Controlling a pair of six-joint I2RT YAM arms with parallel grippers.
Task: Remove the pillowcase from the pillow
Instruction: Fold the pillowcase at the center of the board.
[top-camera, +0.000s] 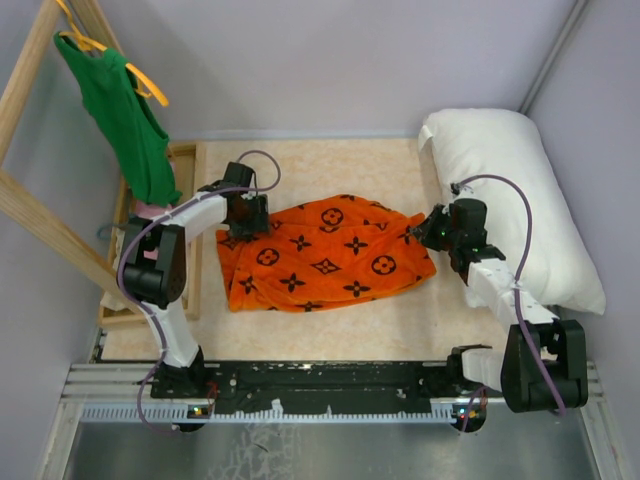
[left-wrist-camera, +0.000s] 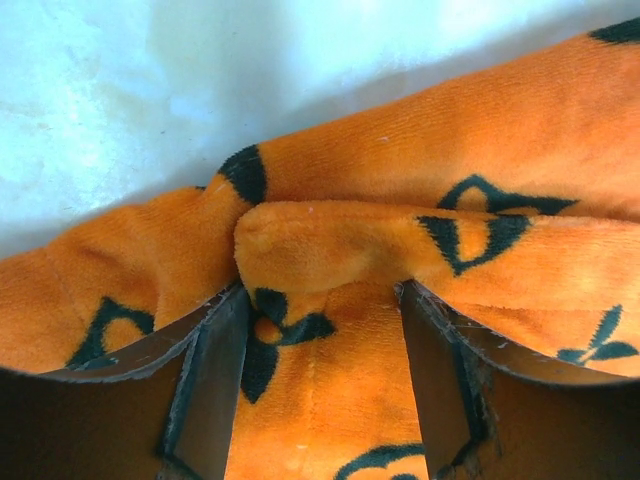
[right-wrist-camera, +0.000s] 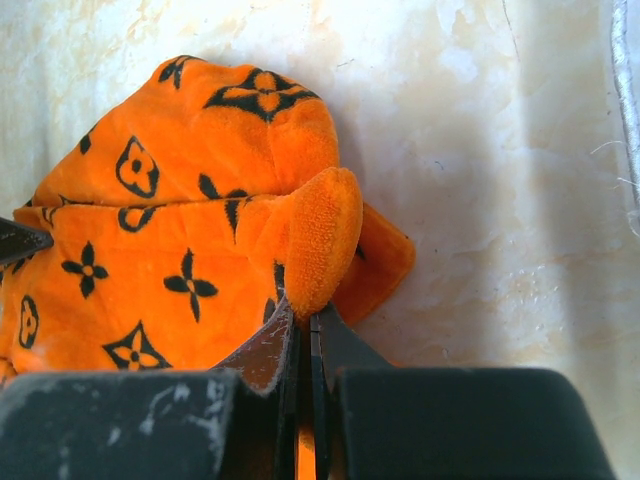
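The orange pillowcase (top-camera: 325, 255) with black motifs lies flat and crumpled on the table between the arms. The white pillow (top-camera: 510, 190) lies bare at the right, apart from the pillowcase. My left gripper (top-camera: 243, 222) is at the pillowcase's left edge. In the left wrist view the gripper (left-wrist-camera: 325, 300) stands open, its jaws wide apart with orange fabric (left-wrist-camera: 400, 150) bulging between them. My right gripper (top-camera: 425, 232) is at the pillowcase's right corner. In the right wrist view it (right-wrist-camera: 305, 320) is shut on a fold of the pillowcase (right-wrist-camera: 180, 200).
A green tank top (top-camera: 125, 120) hangs on a yellow hanger from a wooden rack (top-camera: 30, 210) at the far left. A bit of pink cloth (top-camera: 148, 208) shows below it. The pillow leans along the right wall.
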